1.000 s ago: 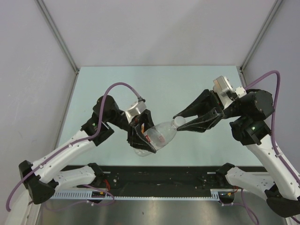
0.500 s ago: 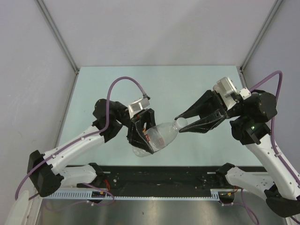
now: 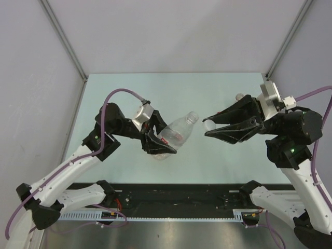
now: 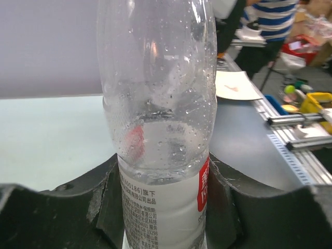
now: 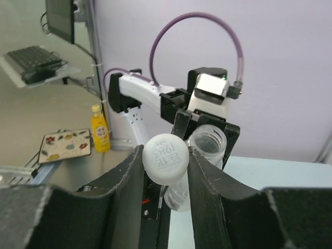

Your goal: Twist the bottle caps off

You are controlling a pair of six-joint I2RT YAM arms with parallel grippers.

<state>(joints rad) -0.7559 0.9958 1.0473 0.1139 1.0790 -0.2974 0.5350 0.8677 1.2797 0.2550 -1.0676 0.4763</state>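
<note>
The pale green table (image 3: pixel 171 93) lies bare across most of its top, with one small round thing (image 3: pixel 239 96), possibly a cap, sitting far right.

bottle (image 4: pixel 158 104) neck: cut off top | base: behind left tool (image 3: pixel 157 141)

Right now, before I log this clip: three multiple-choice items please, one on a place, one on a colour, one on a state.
1. Where is the cap? A. screwed on B. held in the right gripper C. out of view
2. The cap's colour? A. red B. white C. orange
3. The mouth of the bottle is: A. capped B. open C. taped over
Answers: 1 B, the right wrist view shows it pinched between the fingers; 2 B, it is plain white; 3 B, the threaded neck shows bare.
</note>
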